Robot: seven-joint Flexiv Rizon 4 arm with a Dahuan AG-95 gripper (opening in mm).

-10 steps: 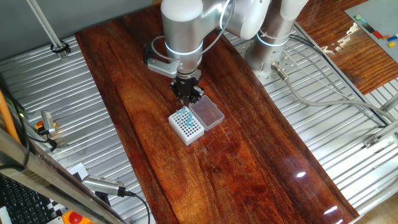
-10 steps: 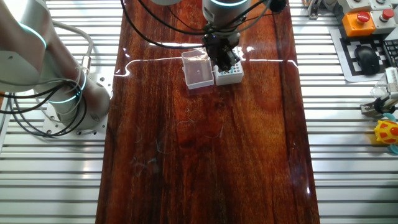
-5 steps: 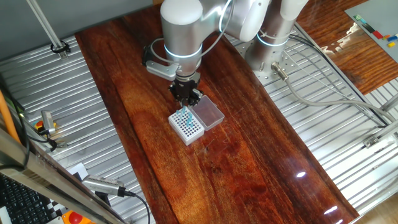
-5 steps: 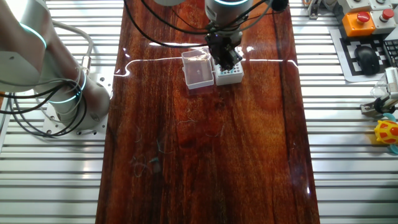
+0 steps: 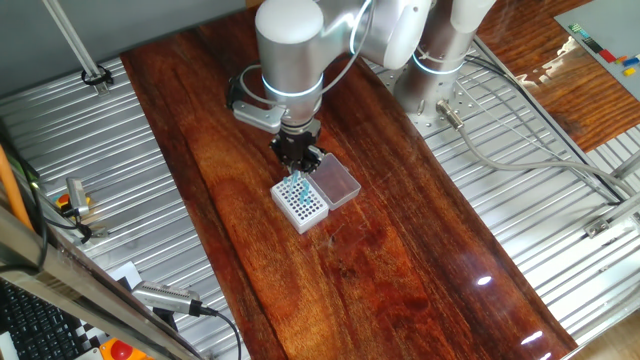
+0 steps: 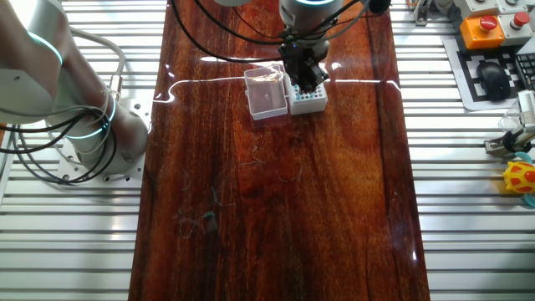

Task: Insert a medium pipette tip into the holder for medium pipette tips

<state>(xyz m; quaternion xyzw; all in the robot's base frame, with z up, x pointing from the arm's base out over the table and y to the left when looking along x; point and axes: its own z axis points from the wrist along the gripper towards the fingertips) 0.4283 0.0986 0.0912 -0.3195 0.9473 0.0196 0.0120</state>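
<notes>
The holder for medium pipette tips (image 5: 301,205) is a small white square box with a grid of holes, on the wooden table. Its clear lid (image 5: 334,181) lies open beside it. A few teal-blue tips (image 5: 298,186) stand in it. My gripper (image 5: 299,163) hangs points-down just above the box's far edge, its dark fingers close together. In the other fixed view the gripper (image 6: 307,82) covers part of the box (image 6: 309,102), with the lid (image 6: 266,94) to the left. The thin grey medium pipette tip is too small to make out, and nothing shows between the fingers.
The robot base (image 5: 440,70) and its cables (image 5: 520,150) stand at the back right on the ribbed metal surface. A keyboard, mouse and red button box (image 6: 489,33) lie off the table's side. A yellow toy (image 6: 520,180) is beside them.
The gripper has barely moved and still hangs over the white box. The box, its lid and the teal tips have not moved.
</notes>
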